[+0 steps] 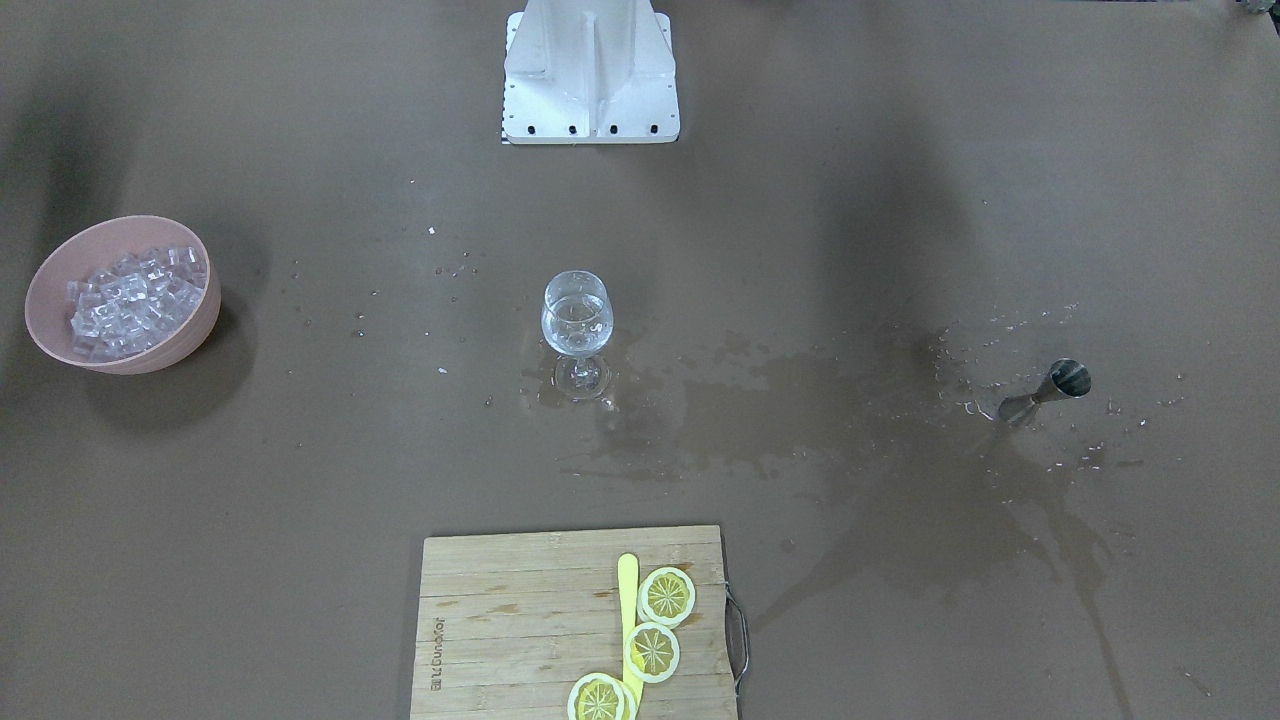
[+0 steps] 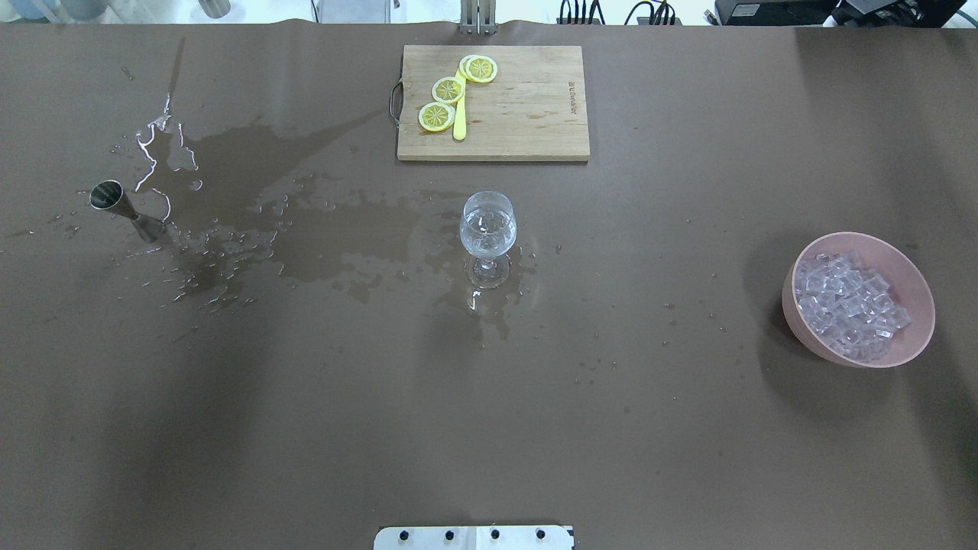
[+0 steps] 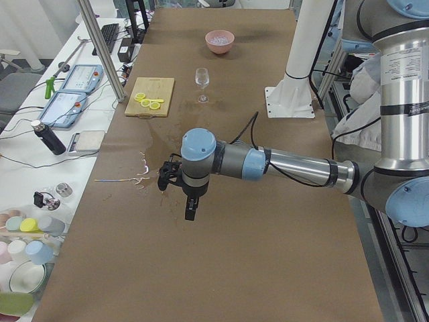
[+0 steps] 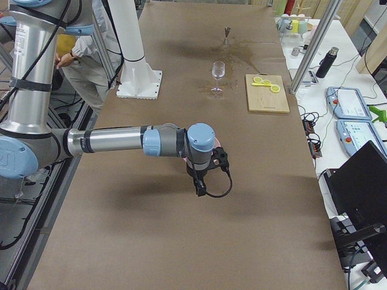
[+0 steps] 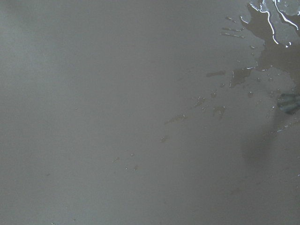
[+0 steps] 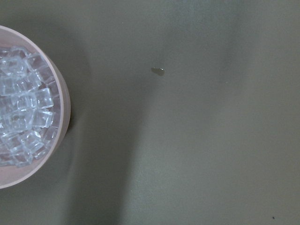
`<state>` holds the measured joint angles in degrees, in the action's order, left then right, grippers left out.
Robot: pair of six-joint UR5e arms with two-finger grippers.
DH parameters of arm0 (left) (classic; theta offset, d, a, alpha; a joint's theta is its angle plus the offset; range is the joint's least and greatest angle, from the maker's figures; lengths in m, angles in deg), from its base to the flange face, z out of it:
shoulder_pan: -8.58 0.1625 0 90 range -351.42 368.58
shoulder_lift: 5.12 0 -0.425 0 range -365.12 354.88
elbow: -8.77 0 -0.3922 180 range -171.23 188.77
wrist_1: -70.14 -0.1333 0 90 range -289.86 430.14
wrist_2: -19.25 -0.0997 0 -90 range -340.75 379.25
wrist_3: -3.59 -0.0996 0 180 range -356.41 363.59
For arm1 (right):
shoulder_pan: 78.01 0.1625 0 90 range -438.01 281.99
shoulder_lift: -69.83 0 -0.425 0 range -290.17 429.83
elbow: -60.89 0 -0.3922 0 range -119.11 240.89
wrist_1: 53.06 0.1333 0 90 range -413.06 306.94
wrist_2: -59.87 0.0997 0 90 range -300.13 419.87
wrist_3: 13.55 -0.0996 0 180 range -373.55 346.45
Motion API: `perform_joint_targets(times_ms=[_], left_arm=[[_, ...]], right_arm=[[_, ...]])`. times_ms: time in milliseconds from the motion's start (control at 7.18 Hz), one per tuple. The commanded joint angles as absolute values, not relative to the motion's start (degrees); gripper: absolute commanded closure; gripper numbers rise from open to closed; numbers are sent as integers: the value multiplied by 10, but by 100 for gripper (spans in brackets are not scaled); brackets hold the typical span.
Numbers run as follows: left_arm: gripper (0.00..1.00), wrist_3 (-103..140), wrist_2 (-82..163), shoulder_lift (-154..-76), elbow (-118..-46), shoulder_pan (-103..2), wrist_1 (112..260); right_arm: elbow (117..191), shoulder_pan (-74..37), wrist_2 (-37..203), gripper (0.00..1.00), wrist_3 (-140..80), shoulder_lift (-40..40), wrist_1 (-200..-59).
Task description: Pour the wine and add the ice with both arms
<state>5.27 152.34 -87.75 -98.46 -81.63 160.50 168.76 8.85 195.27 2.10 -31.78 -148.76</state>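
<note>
A wine glass (image 1: pixel 575 320) stands upright at the table's middle with a little clear wine in its bowl; it also shows in the overhead view (image 2: pixel 487 229). The ice (image 2: pixel 850 305) lies heaped in a pink bowl (image 2: pixel 921 305) on the robot's right, and fills the left of the right wrist view (image 6: pixel 23 112). A steel jigger (image 2: pixel 126 208) stands on the robot's left among spilled liquid. My left gripper (image 3: pixel 190 213) hangs over the table near the jigger. My right gripper (image 4: pixel 200 188) hangs near the bowl. Both show only in the side views, so I cannot tell if they are open.
A wooden cutting board (image 2: pixel 527 122) with three lemon slices (image 2: pixel 448 90) and a yellow knife lies beyond the glass. A wet patch (image 2: pixel 306 229) spreads from the jigger to the glass. The white pedestal (image 1: pixel 590 70) stands at the robot's side.
</note>
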Motion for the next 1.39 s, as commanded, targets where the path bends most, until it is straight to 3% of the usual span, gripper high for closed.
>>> perform_joint_targets(times_ms=[0, 1253], left_arm=[[2, 54, 1527, -879, -981, -815, 1600], [2, 55, 1536, -870, -1028, -819, 1615]], right_arm=[[1689, 90, 1951, 0, 21, -320, -1488], [1682, 94, 1956, 0, 16, -311, -1482]])
